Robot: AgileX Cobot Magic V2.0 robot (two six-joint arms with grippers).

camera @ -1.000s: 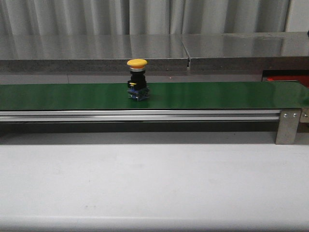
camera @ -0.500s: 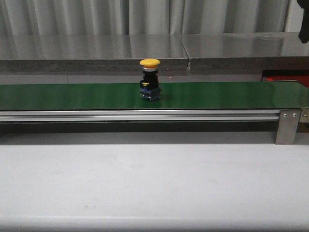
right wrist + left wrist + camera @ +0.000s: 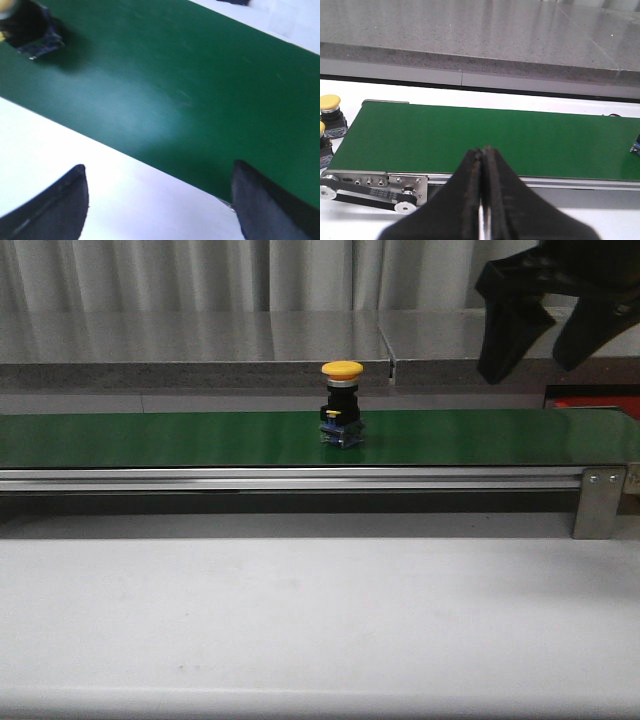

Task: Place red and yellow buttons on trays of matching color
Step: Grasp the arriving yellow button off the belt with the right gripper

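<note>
Two more yellow buttons (image 3: 330, 102) off the belt's (image 3: 200, 438) far end beside the clenched left gripper (image 3: 483, 200). One yellow button (image 3: 342, 405) upright on the green belt, cap up, long axis vertical, left of and below the right gripper (image 3: 545, 335), splayed wide, empty. White surface (image 3: 320, 620) in front; grey ledge (image 3: 200, 345) and curtain behind. Red tray (image 3: 592, 402) edge below that gripper.

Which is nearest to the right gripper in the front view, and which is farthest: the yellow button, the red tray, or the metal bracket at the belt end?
From the right gripper:
1. Red tray, just below it at the far right edge.
2. Metal bracket, lower, at the belt's right end.
3. Yellow button, well to its left on the green belt.
</note>
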